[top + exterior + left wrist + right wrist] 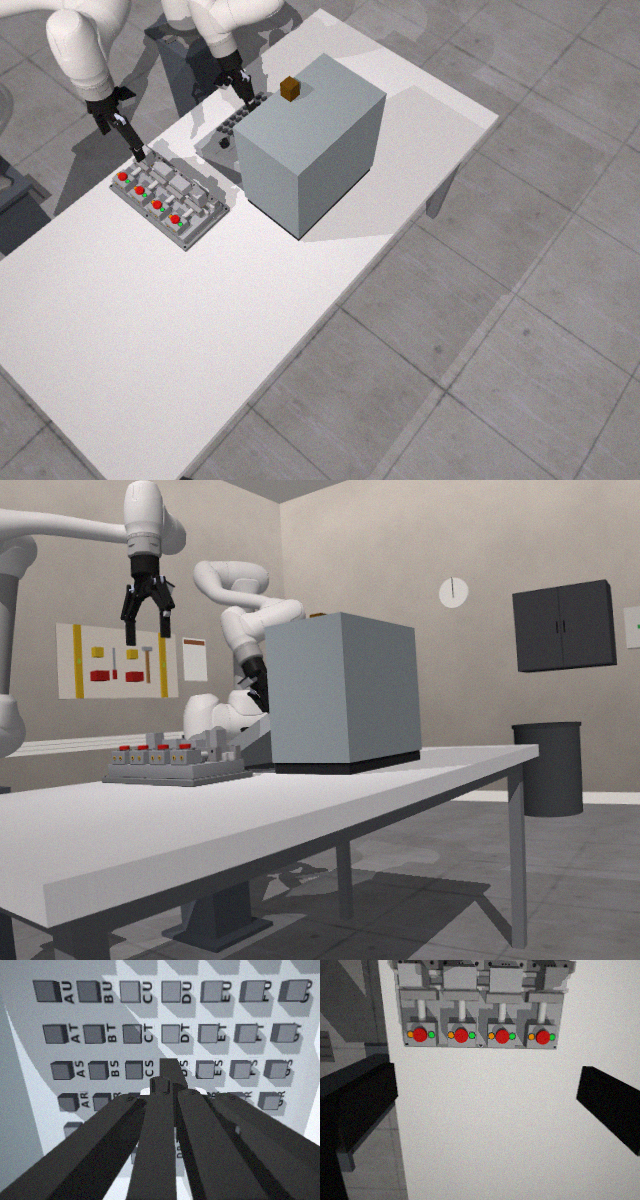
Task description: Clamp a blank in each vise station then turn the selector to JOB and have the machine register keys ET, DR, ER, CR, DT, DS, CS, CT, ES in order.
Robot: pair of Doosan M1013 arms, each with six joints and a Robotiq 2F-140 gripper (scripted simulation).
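The right pincer (488, 1081) stands wide open, its two black fingers at the left and right edges of the view, with nothing between them but bare white tabletop (490, 1125). Beyond the pincer, at the top, lies the grey vise fixture (481, 1025) with its four stations in a row. Each station has a round red knob, (420, 1035) an orange light on one side and a green one on the other. Pale rods run from the knob blocks to grey bars, with blocky grey pieces behind. Past the left finger, a tiled floor (375, 1155) shows beside the tabletop's edge.
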